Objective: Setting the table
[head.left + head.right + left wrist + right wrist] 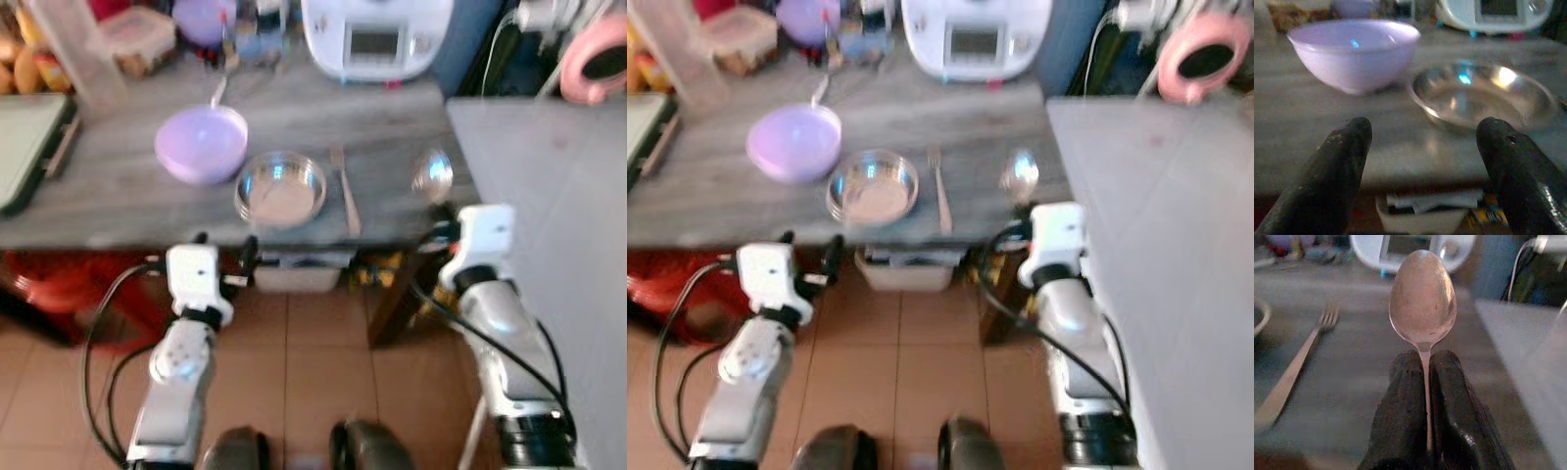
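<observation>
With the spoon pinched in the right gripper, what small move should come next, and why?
Probably lower the spoon onto the bare tabletop beside the fork. The right gripper is shut on its handle, holding it over the table's right end; the steel plate and fork already lie there, and that spot looks free.

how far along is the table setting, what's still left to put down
Done: the purple bowl, steel dish and fork lie on the table. In hand: the right gripper is shut on the spoon, held over the table right of the fork. Left: setting that spoon down. The left gripper is open, holding nothing.
</observation>
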Controlling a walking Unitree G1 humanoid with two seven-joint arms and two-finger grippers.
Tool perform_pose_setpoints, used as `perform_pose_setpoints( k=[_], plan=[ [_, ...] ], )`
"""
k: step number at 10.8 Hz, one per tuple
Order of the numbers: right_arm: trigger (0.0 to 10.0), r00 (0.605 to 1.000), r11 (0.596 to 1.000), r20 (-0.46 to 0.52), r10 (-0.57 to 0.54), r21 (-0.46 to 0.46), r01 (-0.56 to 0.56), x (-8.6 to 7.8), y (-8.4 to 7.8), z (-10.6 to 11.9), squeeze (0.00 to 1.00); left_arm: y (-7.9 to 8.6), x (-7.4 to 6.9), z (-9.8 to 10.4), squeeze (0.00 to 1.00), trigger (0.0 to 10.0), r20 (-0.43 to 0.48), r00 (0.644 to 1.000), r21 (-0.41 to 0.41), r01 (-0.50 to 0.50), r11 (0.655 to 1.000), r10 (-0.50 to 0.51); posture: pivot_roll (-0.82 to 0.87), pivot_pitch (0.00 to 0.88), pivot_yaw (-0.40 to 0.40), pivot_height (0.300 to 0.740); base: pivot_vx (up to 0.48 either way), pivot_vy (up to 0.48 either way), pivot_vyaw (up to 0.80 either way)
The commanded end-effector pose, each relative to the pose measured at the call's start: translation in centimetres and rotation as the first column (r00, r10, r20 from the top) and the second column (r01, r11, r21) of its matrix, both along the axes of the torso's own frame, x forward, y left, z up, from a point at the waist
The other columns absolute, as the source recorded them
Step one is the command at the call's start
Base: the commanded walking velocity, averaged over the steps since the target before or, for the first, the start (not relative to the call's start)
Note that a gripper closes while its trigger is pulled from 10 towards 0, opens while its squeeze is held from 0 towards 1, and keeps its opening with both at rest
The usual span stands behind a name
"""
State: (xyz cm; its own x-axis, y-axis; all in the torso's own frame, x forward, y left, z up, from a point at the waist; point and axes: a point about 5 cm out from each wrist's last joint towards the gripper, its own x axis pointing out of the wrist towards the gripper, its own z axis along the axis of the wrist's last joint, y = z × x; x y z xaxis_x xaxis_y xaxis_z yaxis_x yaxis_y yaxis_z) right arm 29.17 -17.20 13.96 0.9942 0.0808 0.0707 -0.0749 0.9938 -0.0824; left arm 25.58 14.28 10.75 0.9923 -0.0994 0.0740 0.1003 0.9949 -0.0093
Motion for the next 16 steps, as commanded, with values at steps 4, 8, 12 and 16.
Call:
perform_pose_setpoints(
  k=[4,8,12,16],
  plan=[
    [10.0,1.000,0.999,-0.003,-0.027,0.018,0.027,0.1,-0.1,-0.2,0.00,1.1,-0.8,0.0,0.00,10.0,-0.002,1.000,0.024,-0.014,1.000,0.014,-0.02,0.149,0.002,0.740,0.000,0.000,0.00],
    [10.0,0.999,0.999,-0.003,-0.039,0.028,0.039,0.3,-0.4,-0.1,0.00,1.8,-1.7,0.2,0.00,10.0,-0.006,0.999,0.029,-0.031,0.999,0.031,0.00,0.161,0.003,0.740,0.000,0.000,0.00],
    [10.0,1.000,0.999,-0.008,-0.026,0.021,0.026,0.5,-0.3,-0.2,0.00,1.4,-1.7,0.0,0.00,10.0,-0.015,1.000,0.017,-0.015,1.000,0.015,-0.02,0.149,-0.001,0.740,0.243,0.000,-0.26],
    [10.0,0.997,0.997,-0.003,-0.073,0.002,0.073,0.3,-0.8,-0.3,0.00,1.4,-1.9,0.1,0.00,10.0,-0.006,1.000,-0.010,-0.014,1.000,0.014,-0.02,0.152,-0.003,0.740,0.188,0.000,0.00]
  ],
)
